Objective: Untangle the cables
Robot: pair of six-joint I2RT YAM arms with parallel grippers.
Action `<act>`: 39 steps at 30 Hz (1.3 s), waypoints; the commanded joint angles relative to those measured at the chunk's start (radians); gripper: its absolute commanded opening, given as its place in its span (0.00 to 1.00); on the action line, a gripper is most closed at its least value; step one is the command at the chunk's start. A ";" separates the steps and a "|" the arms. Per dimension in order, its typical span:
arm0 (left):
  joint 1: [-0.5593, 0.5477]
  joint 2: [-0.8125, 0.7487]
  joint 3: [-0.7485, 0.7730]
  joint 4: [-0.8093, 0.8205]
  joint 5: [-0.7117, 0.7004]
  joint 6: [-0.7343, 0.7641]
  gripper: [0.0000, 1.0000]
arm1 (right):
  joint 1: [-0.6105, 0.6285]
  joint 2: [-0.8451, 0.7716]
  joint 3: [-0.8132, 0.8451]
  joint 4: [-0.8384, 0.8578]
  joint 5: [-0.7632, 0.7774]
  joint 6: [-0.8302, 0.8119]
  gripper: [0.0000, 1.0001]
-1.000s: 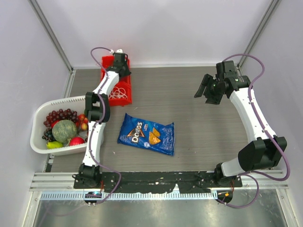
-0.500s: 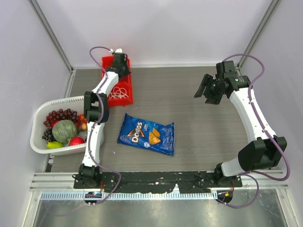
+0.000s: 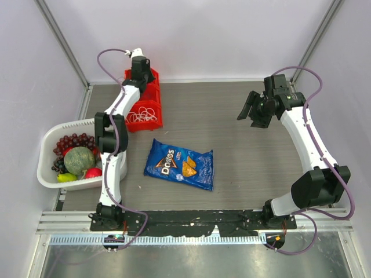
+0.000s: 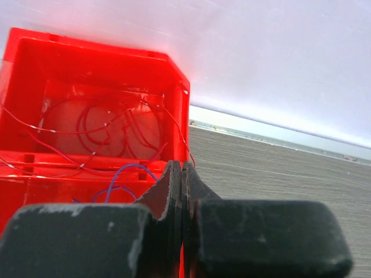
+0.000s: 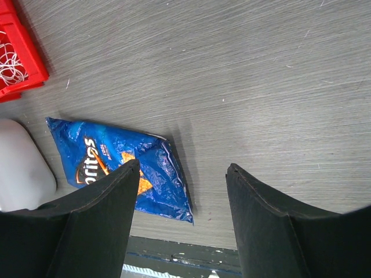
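Observation:
The cables (image 3: 142,116) are thin red, white and bluish cords looped inside a red crate (image 3: 156,99) at the far left. In the left wrist view the red and white cords (image 4: 110,124) curl on the crate floor, and a bluish cord (image 4: 124,169) lies nearer. My left gripper (image 3: 139,70) (image 4: 182,168) hangs over the crate's far end, jaws pressed together. A thin red cord runs right by its tips; I cannot tell whether it is pinched. My right gripper (image 3: 253,110) (image 5: 182,168) hovers open above the table at the right, holding nothing.
A blue chip bag (image 3: 179,164) (image 5: 116,168) lies flat mid-table. A white basket (image 3: 49,139) of fruit stands at the left edge. The back wall rises just behind the red crate (image 5: 17,58).
My left arm has lifted and drawn back toward the far wall, and its jaws have closed. The right arm has not moved.

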State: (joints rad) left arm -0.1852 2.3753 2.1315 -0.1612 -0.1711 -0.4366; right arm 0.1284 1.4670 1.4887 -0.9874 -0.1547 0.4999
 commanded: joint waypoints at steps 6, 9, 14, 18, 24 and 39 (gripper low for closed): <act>0.023 -0.096 -0.064 0.042 -0.057 -0.025 0.00 | 0.002 -0.007 0.031 0.027 -0.005 0.002 0.66; 0.024 -0.110 -0.065 -0.053 -0.131 -0.051 0.00 | 0.004 -0.005 0.031 0.026 -0.005 0.000 0.66; 0.026 -0.133 -0.108 -0.092 -0.157 -0.083 0.11 | 0.002 0.003 0.033 0.026 -0.012 0.003 0.66; 0.026 -0.133 -0.107 -0.075 -0.125 -0.097 0.55 | 0.004 0.006 0.031 0.029 -0.017 0.005 0.66; 0.026 -0.074 -0.022 -0.003 -0.041 -0.125 0.60 | 0.004 0.007 0.027 0.029 -0.017 0.006 0.66; 0.159 -0.145 -0.154 0.070 -0.211 -0.560 0.60 | 0.002 0.041 0.053 0.018 -0.008 0.011 0.66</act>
State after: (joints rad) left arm -0.0982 2.3272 2.0552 -0.1734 -0.3305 -0.8513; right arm 0.1280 1.5021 1.4963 -0.9874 -0.1596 0.5041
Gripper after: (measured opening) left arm 0.603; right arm 0.659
